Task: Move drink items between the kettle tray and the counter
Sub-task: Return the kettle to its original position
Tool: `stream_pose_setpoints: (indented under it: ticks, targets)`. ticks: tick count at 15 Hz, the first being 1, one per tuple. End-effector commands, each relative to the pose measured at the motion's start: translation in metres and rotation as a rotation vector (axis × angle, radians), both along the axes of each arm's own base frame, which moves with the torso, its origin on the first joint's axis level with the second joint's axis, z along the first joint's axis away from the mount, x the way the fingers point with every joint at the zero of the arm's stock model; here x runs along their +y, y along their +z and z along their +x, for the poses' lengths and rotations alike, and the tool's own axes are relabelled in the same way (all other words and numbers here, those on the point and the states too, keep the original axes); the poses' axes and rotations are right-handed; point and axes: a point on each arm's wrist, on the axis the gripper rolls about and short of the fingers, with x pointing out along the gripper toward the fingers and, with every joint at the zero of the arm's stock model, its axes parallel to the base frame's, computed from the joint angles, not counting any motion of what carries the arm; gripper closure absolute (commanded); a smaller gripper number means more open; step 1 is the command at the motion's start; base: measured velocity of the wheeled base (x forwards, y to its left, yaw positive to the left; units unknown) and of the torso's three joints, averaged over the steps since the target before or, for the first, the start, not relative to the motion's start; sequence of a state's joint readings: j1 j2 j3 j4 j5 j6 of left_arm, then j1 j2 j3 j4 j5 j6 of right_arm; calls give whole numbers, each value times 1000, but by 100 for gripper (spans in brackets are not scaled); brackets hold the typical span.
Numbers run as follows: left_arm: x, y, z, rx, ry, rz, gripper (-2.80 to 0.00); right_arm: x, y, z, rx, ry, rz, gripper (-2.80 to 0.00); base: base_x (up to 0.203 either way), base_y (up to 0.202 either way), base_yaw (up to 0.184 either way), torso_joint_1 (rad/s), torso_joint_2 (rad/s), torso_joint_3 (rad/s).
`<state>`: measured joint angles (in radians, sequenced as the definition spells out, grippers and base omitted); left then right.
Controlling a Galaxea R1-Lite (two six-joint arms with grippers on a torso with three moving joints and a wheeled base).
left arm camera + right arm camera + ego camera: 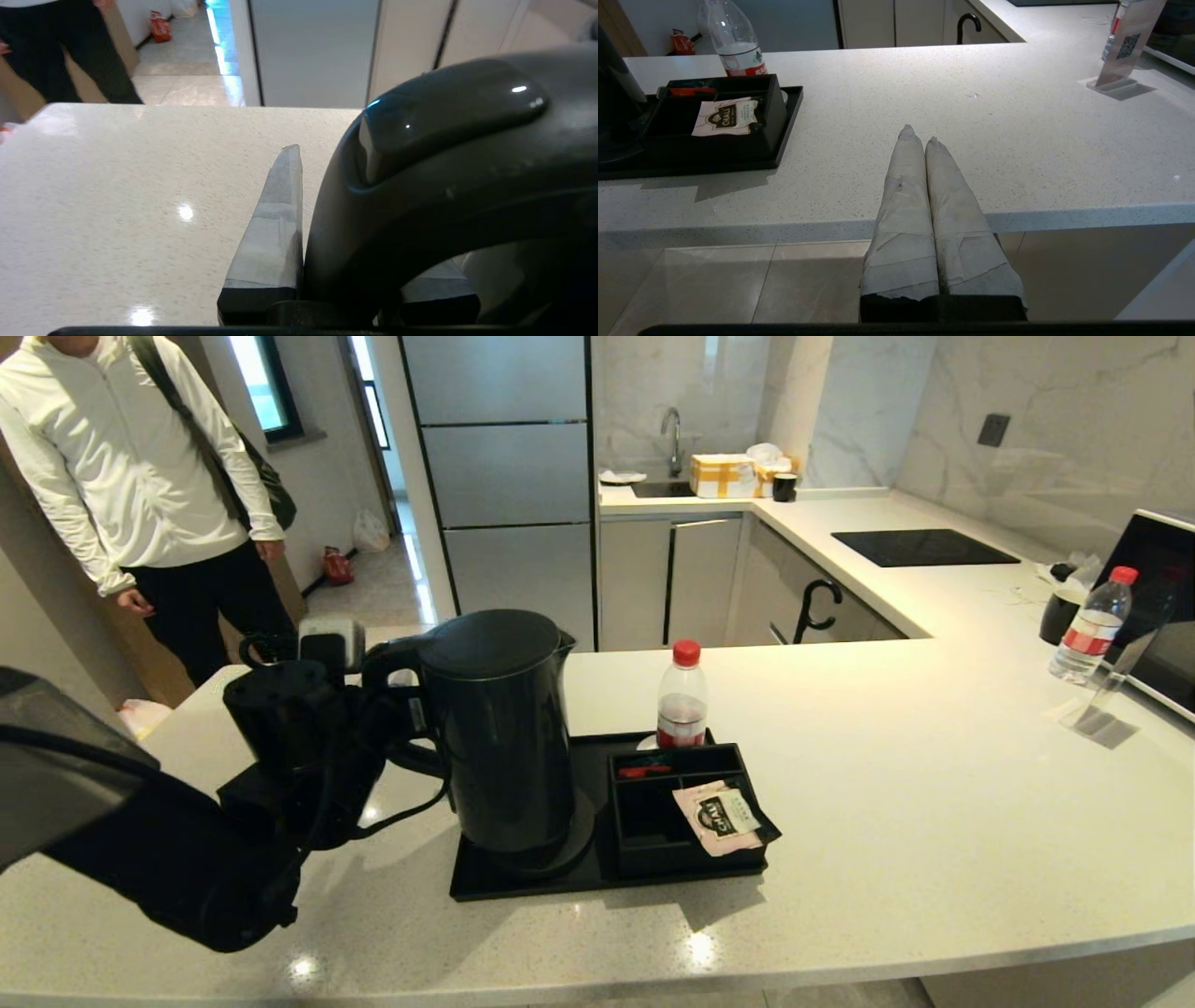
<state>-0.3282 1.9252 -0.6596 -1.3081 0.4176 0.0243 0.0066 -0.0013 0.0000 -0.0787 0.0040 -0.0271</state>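
Observation:
The tall black kettle (504, 728) is held just above the round base of the black kettle tray (523, 887), on the pale speckled counter (887, 803). My left gripper (397, 709) reaches in from the left, shut on the kettle's loop handle (444, 154). One taped finger (275, 233) presses its side; the other is mostly hidden behind it. The small clear bottle (682, 695) with the red cap stands upright at the tray's far edge, behind the compartments. My right gripper (920, 135) hangs shut and empty at the counter's front edge, right of the tray (784, 130).
A pink tea sachet (719, 817) lies in the tray's compartments. At the far right are a second bottle (1090, 625), a clear sign stand (1106, 695) and a microwave (1167, 607). A black hob (924, 548) sits at the back. A person (140, 476) stands beyond the counter's left end.

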Motion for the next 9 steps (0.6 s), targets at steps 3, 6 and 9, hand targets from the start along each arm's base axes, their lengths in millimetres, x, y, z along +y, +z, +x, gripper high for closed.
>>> stream_pose_setpoints:
  ticks: [3,6,9]
  targets:
    - [-8,-5,-1,9,-15,3,0,0,-8,3,31,2,-1,0,0,0,0,0,0,0]
    - [-11,-6,-3,14,-25,5,0,0,-8,3,31,2,-1,0,0,0,0,0,0,0]
    - [-13,-8,-6,16,-35,7,0,0,-8,3,31,2,-1,0,0,0,0,0,0,0]
